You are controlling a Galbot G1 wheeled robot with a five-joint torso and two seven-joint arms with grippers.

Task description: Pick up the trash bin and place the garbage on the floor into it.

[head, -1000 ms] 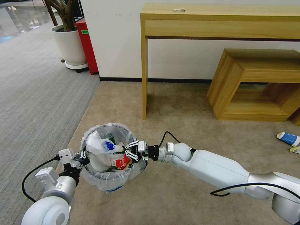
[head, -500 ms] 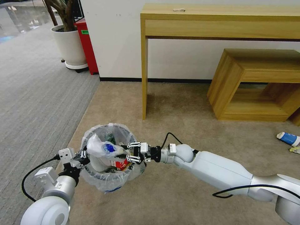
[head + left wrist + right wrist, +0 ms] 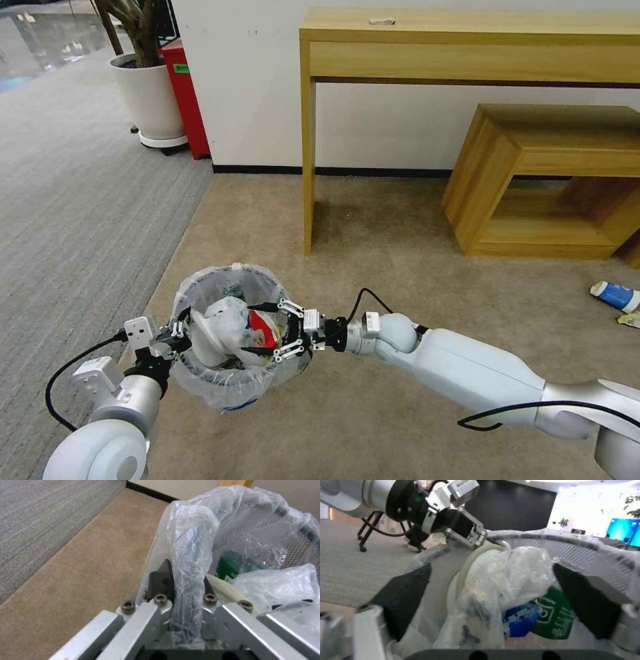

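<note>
Left end effector (image 3: 179,331) is clamped on the trash bin (image 3: 230,390) rim, holding it off the carpet. Right end effector (image 3: 263,328) is spread wide over the bin w/ nothing btwn its fingers. Blue-white cup (image 3: 615,295) lies on the floor far right.
</note>
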